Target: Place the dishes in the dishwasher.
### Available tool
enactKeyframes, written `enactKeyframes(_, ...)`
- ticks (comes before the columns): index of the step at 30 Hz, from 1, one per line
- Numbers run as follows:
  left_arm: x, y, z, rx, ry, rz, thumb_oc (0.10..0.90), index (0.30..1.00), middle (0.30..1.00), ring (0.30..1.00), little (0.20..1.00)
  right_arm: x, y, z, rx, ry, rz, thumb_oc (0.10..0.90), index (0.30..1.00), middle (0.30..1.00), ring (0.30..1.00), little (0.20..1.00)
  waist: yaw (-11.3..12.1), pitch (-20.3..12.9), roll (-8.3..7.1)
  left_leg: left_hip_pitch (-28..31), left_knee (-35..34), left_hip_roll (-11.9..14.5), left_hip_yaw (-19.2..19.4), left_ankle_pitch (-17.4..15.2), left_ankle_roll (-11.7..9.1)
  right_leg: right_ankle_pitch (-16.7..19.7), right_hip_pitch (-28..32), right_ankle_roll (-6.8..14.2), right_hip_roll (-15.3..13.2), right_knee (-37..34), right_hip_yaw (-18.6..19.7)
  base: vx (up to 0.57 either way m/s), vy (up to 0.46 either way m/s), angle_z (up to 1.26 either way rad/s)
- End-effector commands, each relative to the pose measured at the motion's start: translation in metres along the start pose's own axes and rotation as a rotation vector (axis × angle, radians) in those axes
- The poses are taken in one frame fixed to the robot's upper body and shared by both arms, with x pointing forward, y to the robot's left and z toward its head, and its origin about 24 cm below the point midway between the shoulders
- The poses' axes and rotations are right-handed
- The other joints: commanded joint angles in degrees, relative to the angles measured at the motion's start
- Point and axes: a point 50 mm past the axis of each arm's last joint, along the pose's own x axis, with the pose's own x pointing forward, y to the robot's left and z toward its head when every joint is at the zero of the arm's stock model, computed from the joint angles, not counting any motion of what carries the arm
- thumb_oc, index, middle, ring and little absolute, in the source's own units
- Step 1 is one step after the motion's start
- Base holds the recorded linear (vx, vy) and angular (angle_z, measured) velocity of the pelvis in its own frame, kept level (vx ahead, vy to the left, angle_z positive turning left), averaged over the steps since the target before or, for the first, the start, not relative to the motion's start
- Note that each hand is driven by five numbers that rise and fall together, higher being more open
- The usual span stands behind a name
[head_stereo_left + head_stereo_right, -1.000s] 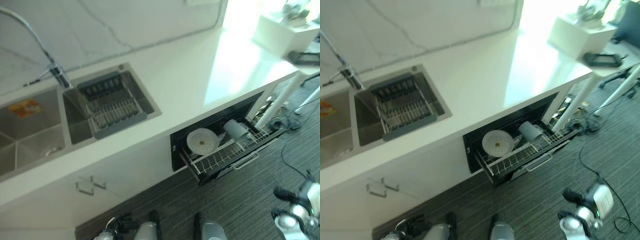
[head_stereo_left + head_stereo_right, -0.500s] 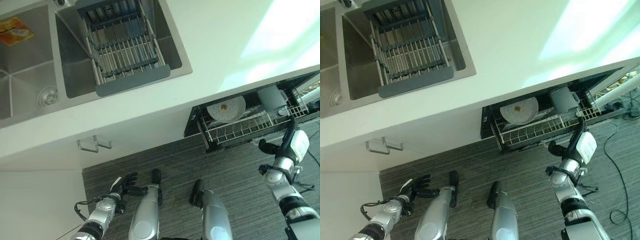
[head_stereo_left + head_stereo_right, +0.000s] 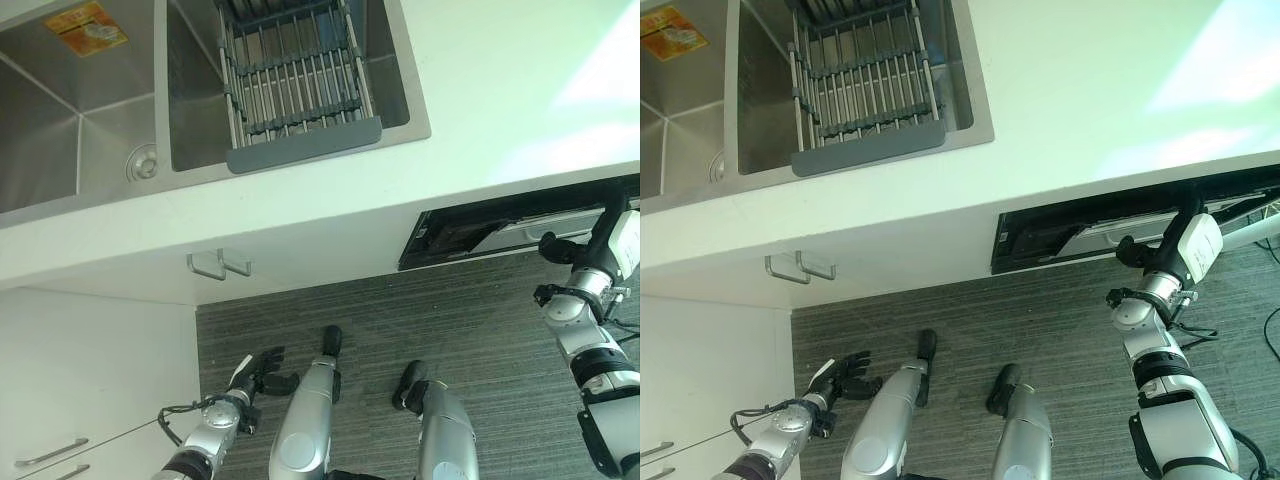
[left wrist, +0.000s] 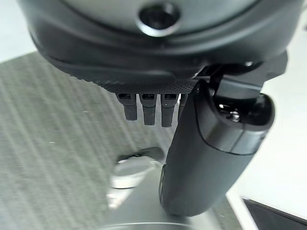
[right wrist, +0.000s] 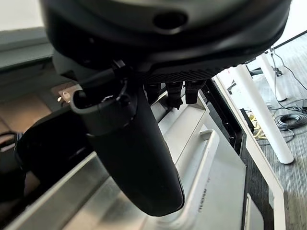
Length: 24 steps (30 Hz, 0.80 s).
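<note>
A white desk (image 3: 480,110) with a steel sink (image 3: 110,130) runs over grey carpet. The right hand (image 3: 1185,240), fingers straight and relaxed, rests against the dishwasher drawer (image 3: 1120,225), nearly closed beneath the desk edge, its long axis along that edge. The dishes lie hidden inside. The left hand (image 3: 258,368) hangs low, fingers loose, well apart.

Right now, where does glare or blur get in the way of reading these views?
Left eye view: window glare washes out the countertop at upper right; the sink rack reads clearly. Right wrist view: the right hand is close and dark, the dishwasher drawer front beyond it pale. Left wrist view: the left hand looms over soft-looking floor.
</note>
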Motion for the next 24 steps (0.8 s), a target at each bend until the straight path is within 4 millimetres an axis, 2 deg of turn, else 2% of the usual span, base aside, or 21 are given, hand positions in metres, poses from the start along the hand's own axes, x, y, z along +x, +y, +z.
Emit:
enactKeyframes(1,-0.014,-0.003,-0.027,0.016,0.035,-0.017,0.8,0.9,0.9,0.9,0.9,0.024,-0.014,0.101,0.429,-0.31,-0.147,0.8,0.9,0.9,0.9,0.9,3.8,-1.0,0.32,1.9,2.6,-1.8,-2.5,-9.1,4.0,-3.4,2.7,3.1,0.7,2.0,3.0,0.04,0.036,0.0)
enactKeyframes(2,-0.013,-0.005,-0.027,0.012,0.037,-0.019,0.8,0.9,0.9,0.9,0.9,0.024,-0.015,0.103,0.485,-0.295,-0.169,0.8,0.9,0.9,0.9,0.9,3.7,-0.9,0.4,2.0,2.6,-2.0,-2.5,-9.1,4.1,-3.5,2.8,3.0,0.7,1.9,3.2,-0.05,0.067,0.0)
enactKeyframes(3,-0.012,-0.007,-0.027,0.012,0.036,-0.022,0.8,0.9,0.9,0.9,0.9,0.024,-0.015,0.105,0.522,-0.283,-0.179,0.8,0.9,0.9,0.9,0.9,3.8,-0.8,0.86,1.2,2.4,-1.9,-2.5,-7.7,4.3,-2.1,2.3,2.5,0.9,1.4,2.6,0.02,0.056,-0.01)
enactKeyframes(4,-0.012,-0.011,-0.029,0.008,0.039,-0.026,0.8,0.9,0.9,0.9,0.9,0.024,-0.014,0.107,0.562,-0.268,-0.181,0.8,0.9,0.9,0.9,0.9,3.7,-0.8,0.71,1.9,2.6,-2.3,-2.5,-9.1,4.0,-3.7,2.7,2.8,0.7,2.0,3.4,0.01,0.065,0.0)
enactKeyframes(8,-0.012,-0.02,-0.033,-0.001,0.051,-0.039,0.8,0.9,0.9,0.9,0.9,0.027,-0.01,0.113,0.678,-0.188,-0.181,0.8,0.9,0.9,0.9,0.9,4.1,-0.8,1.67,1.8,2.5,-2.7,-2.4,-8.9,3.9,-4.1,2.3,2.5,0.2,2.8,3.5,0.03,0.061,0.03)
enactKeyframes(14,-0.012,-0.027,-0.04,-0.041,0.078,-0.051,0.8,0.9,0.9,0.9,0.9,0.044,-0.011,0.118,1.032,0.029,-0.193,0.8,0.9,0.9,0.9,0.9,5.1,-0.8,3.28,0.6,2.4,-3.3,-2.3,-8.2,3.6,-4.9,1.3,2.5,-0.5,3.5,3.3,-0.01,0.064,0.0)
enactKeyframes(15,-0.012,-0.029,-0.042,-0.051,0.083,-0.051,0.8,0.9,0.9,0.9,0.9,0.045,-0.01,0.119,1.046,0.055,-0.199,0.8,0.9,0.9,0.9,0.9,5.2,-0.8,3.45,0.4,2.4,-3.4,-2.4,-8.2,3.6,-5.0,1.2,2.5,-0.5,3.6,3.4,-0.02,0.073,-0.05)
enactKeyframes(20,-0.013,-0.034,-0.046,-0.084,0.1,-0.061,0.8,0.9,0.9,0.9,0.9,0.052,-0.007,0.146,1.233,0.169,-0.215,0.8,0.9,0.9,0.9,0.9,6.6,-0.8,4.34,-0.6,2.4,-3.8,-2.7,-7.8,3.5,-5.2,1.1,2.4,-0.7,3.3,2.8,-0.01,0.051,0.0)
enactKeyframes(24,-0.013,-0.036,-0.048,-0.084,0.099,-0.065,0.8,0.9,0.9,0.9,0.9,0.053,-0.008,0.165,1.3,0.145,-0.19,0.8,0.9,0.9,0.9,0.9,7.2,-0.8,4.54,-0.8,2.4,-3.9,-3.1,-7.8,3.5,-5.3,1.4,2.4,-0.7,3.1,2.3,0.0,0.027,0.01)
